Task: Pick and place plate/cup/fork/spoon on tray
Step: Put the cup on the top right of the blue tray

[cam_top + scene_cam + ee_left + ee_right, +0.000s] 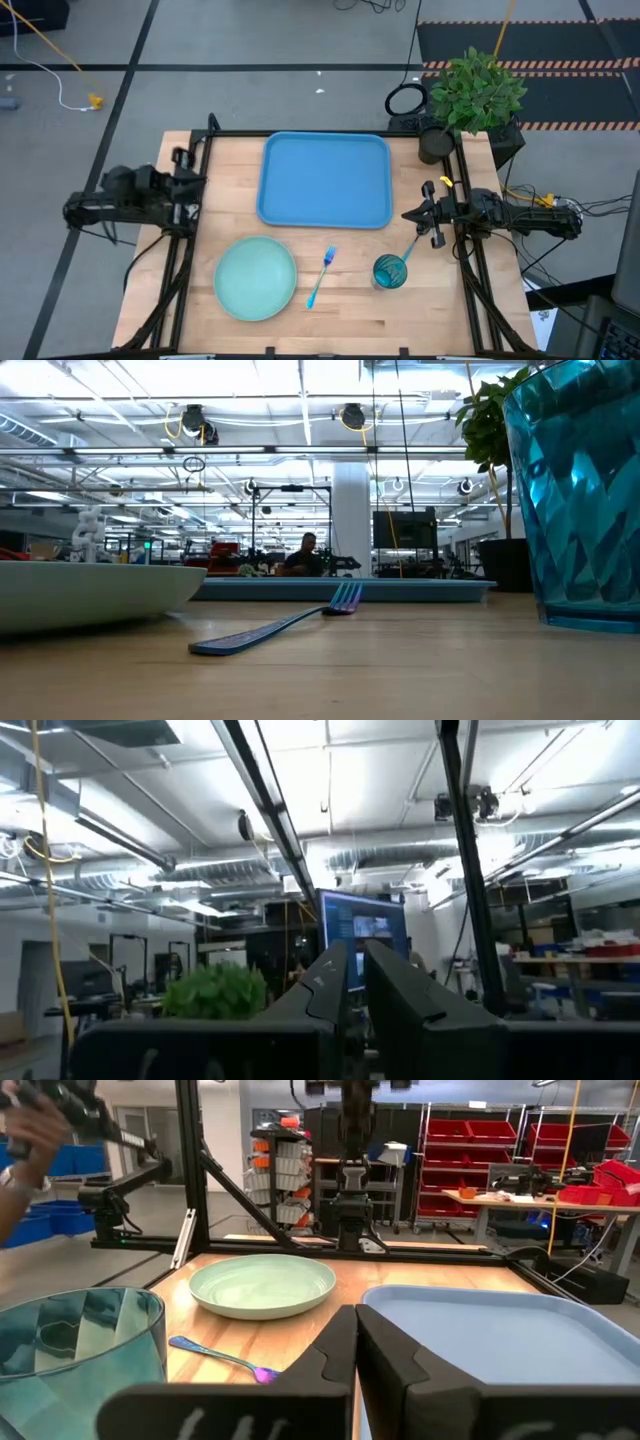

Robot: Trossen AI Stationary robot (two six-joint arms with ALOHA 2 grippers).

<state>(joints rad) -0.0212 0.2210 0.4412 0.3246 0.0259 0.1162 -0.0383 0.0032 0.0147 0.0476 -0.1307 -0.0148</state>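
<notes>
The bright-blue tray lies at the table's far middle. The mint-green plate lies flat at the near left. The blue fork lies on the table between the plate and the teal cup, which stands upright at the near right. The spoon's light blue handle slants from the cup toward my right gripper; its bowl end does not show. My right gripper is shut and empty at the tray's right edge, pointing left. My left gripper is shut and empty at the table's left edge.
A potted plant with a dark pot stands at the far right corner. Black frame rails run along the table's edges. A person's hand shows beyond the table's near side. Bare wood lies between the tray and the dishes.
</notes>
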